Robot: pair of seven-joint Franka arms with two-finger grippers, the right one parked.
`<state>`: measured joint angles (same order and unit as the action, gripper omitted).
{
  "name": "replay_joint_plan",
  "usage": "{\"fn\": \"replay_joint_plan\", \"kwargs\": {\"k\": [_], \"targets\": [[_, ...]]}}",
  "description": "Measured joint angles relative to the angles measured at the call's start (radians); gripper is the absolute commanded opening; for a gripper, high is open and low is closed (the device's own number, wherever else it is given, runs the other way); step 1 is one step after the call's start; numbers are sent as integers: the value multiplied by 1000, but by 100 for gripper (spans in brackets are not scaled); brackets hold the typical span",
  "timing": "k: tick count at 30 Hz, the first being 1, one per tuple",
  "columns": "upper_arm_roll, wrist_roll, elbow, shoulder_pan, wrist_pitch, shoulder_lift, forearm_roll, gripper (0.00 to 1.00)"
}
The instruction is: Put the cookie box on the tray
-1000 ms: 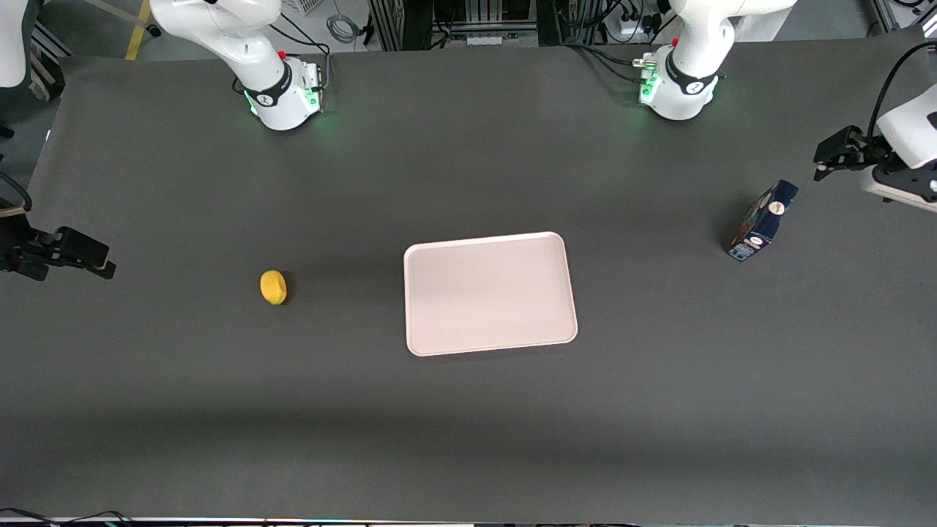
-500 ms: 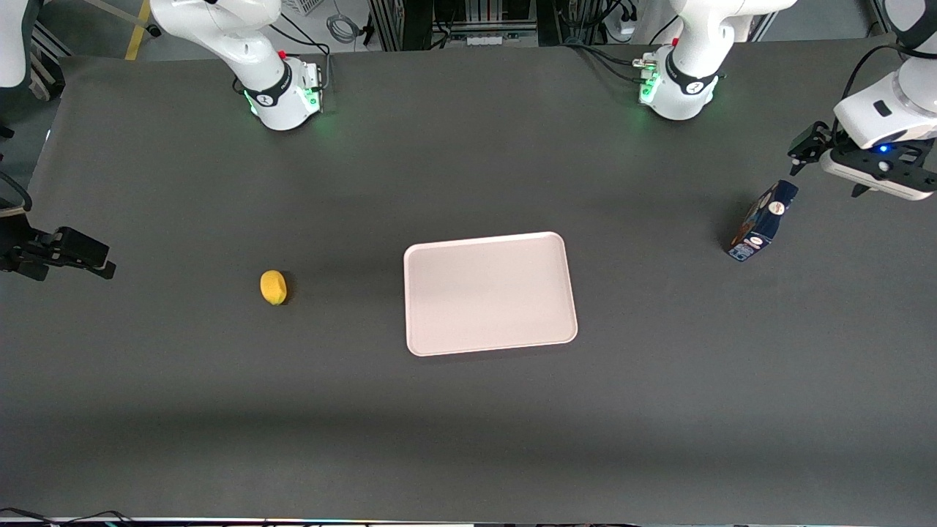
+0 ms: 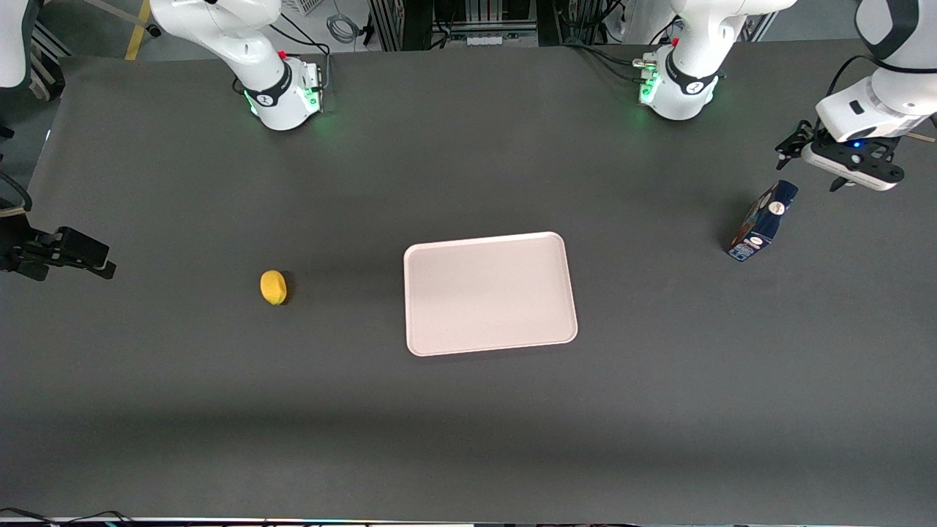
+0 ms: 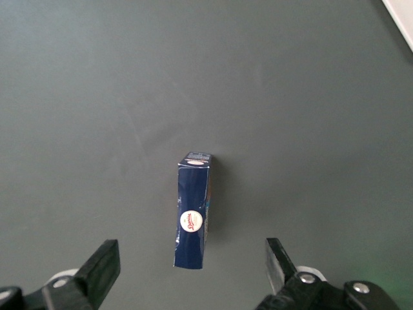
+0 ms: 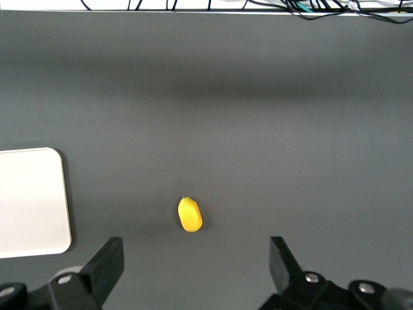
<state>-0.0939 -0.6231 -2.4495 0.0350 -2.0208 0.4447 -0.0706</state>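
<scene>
One cookie box (image 3: 761, 221); one tray (image 3: 489, 293) — gripper (image 4: 192, 266) spread wide above box.

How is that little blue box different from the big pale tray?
The cookie box is small, narrow and dark navy with printing; the tray is far larger, plain pinkish-white and flat. The cookie box sits toward the working arm's end, near the open gripper hovering above it; the tray sits mid-table. Both rest on the table.

Gripper (image 3: 812, 157) hovers near cookie box (image 3: 761, 221) — not touching. Tray (image 3: 489, 293) mid-table, well apart; yellow lump (image 3: 273, 287) toward parked arm's end.
</scene>
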Motion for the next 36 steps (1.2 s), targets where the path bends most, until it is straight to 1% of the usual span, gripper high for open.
{"fn": "replay_joint_plan", "kwargs": {"k": [3,6,9,16,20,26,36], "targets": [[0,-2,-32,0,-17,16,-10,100],[0,-3,-69,0,-55,33,-43,100],[-11,-3,-113,0,-102,48,-59,100],[-92,-59,-210,1,-258,55,-72,100],[-122,-70,-249,1,-309,51,-73,100],[-137,-72,-271,1,-363,26,-73,100],[-141,-74,-296,1,-483,-58,-74,100]]}}
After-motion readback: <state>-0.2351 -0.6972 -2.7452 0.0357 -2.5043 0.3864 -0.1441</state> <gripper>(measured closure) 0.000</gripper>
